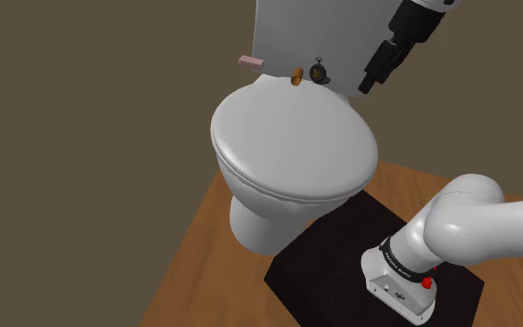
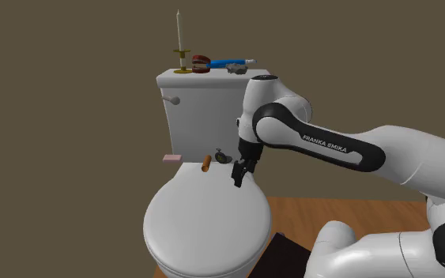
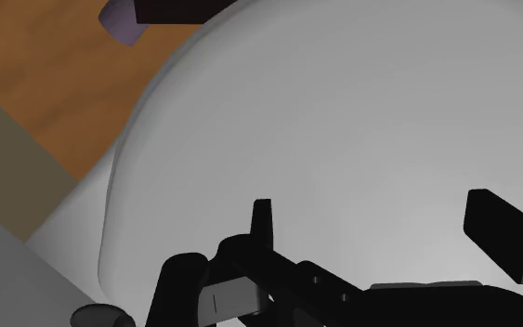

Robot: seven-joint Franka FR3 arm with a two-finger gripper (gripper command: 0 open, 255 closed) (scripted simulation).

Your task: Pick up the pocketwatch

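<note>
The pocketwatch (image 1: pixel 319 72) sits on the toilet's ledge behind the lid (image 1: pixel 292 139), at the foot of the tank, just beside a brown cylinder (image 1: pixel 296 76). The hand (image 1: pixel 371 82) hangs near it, above the lid. Its fingers stand wide apart and hold nothing. I judge the watch to be small, light and stiff, with a smooth round case that may slip. It is better to pinch the case across its two flat faces, not the thin ring.
</note>
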